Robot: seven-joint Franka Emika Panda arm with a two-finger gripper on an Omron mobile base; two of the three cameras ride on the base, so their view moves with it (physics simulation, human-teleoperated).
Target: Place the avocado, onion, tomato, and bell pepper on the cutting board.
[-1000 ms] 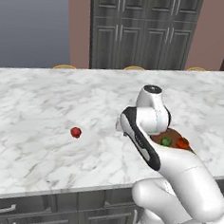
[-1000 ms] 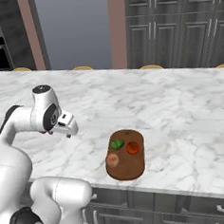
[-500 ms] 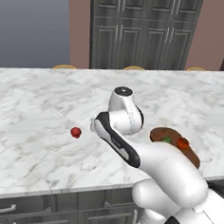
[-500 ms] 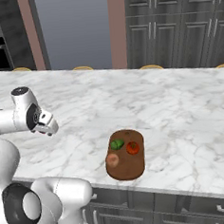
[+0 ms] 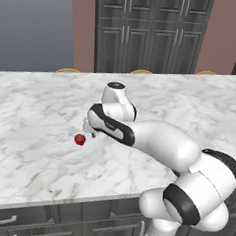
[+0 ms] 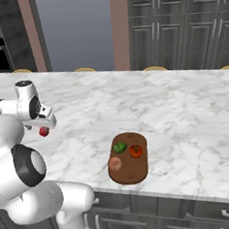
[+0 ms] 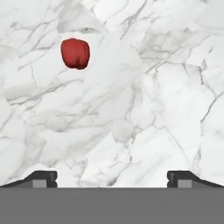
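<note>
A: Three of the four are on the cutting board [image 6: 129, 170] already: the avocado [image 6: 120, 147], the onion [image 6: 115, 163] and an orange-red ball I take for the tomato [image 6: 136, 151]. The crimson one, by elimination the bell pepper [image 5: 79, 139], lies alone on the marble counter [image 5: 34, 128], well to the left of the board.

B: And the gripper [image 7: 112, 178]?

A: Spread wide, holding nothing, hovering above the counter with the pepper off to one side.

B: Risk?

A: Descending off-centre. One finger could nudge the pepper and roll it away, or the jaws could close on bare marble.
</note>
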